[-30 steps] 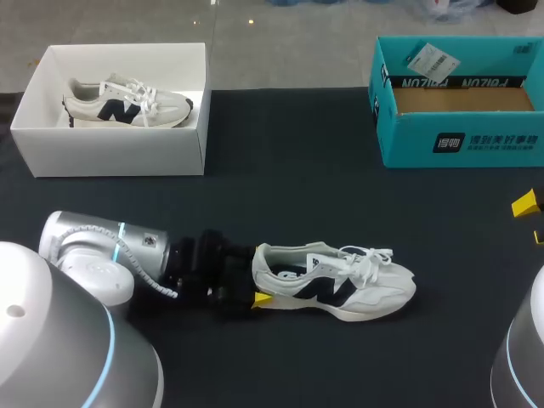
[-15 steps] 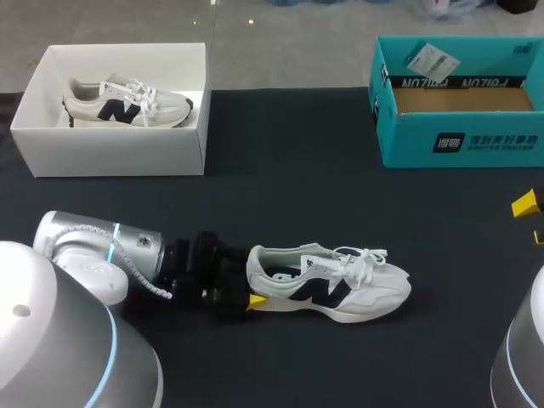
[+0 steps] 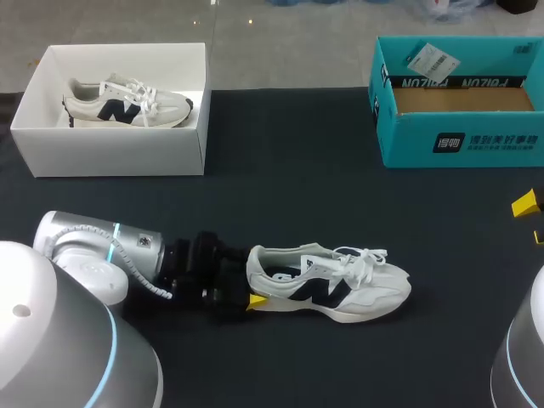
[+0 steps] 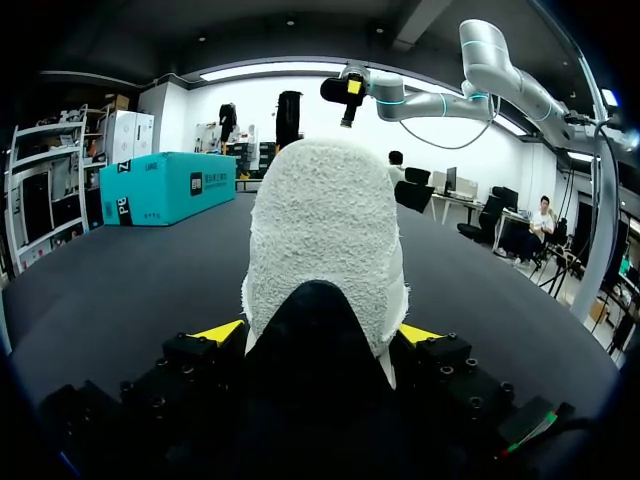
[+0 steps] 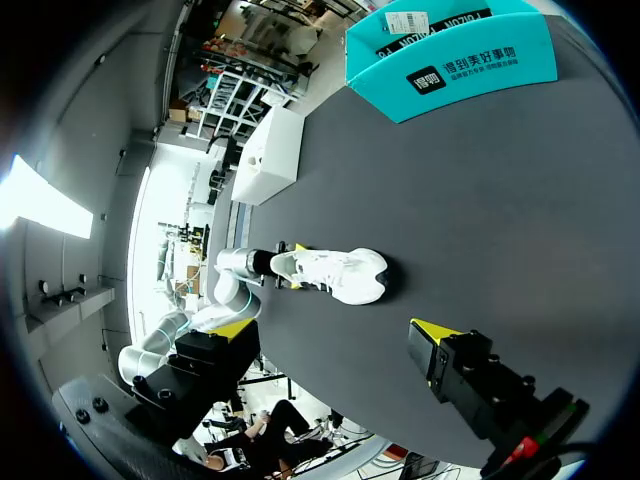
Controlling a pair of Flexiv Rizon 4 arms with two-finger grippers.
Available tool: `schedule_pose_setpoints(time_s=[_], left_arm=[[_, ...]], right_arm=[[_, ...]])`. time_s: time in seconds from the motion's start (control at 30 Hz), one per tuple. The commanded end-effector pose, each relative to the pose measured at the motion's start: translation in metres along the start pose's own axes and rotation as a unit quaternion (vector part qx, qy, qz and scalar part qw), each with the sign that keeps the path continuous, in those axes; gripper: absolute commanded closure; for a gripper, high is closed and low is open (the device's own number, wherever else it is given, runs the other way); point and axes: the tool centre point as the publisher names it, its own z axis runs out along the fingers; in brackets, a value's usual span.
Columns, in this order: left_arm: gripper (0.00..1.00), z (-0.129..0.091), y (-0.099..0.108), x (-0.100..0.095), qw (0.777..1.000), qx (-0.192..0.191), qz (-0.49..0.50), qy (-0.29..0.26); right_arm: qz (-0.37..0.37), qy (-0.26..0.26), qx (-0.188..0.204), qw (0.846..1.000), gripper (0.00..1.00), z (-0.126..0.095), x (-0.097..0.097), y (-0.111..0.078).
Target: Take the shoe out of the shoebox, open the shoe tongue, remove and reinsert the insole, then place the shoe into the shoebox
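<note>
Left gripper (image 4: pixel 320 333), clamped on shoe (image 3: pixel 340 287) heel, should be held firm while tongue (image 3: pixel 321 252) is lifted by wide-open right gripper (image 5: pixel 333 332).

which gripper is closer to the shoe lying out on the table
Left. The left gripper is shut on the heel of the shoe; the right gripper hangs open well off beyond its toe end, touching nothing.

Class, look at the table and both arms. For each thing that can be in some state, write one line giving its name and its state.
Shoe: out of the box, upright on its sole on the table, heel gripped.
Left end effector: shut on the shoe's heel.
Right end effector: open, holding nothing.
Teal shoebox: open, no shoe seen inside.
White shoebox: open.
Second shoe: lying inside the white shoebox.
</note>
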Motion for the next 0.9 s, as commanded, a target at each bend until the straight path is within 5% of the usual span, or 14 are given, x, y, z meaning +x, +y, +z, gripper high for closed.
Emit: schedule_pose_setpoints(time_s=[0.03,0.17,0.37,0.63,0.9], left_arm=[[1.0,-0.002,0.002,0.001,1.0,-0.001,0.0,0.0],[1.0,-0.002,0.002,0.001,1.0,-0.001,0.0,0.0],[1.0,-0.002,0.002,0.001,1.0,-0.001,0.0,0.0],[1.0,-0.002,0.002,0.001,1.0,-0.001,0.0,0.0],[1.0,-0.002,0.002,0.001,1.0,-0.001,0.0,0.0]], right_arm=[[0.0,-0.001,-0.001,1.0,0.0,0.0,0.0,-0.002],[0.0,-0.001,-0.001,1.0,0.0,0.0,0.0,-0.002],[0.02,-0.082,-0.014,0.996,0.0,0.042,0.029,-0.01],[0.003,-0.106,-0.02,0.994,0.0,0.088,0.062,-0.024],[-0.015,-0.193,-0.03,0.981,0.0,0.128,0.073,-0.028]])
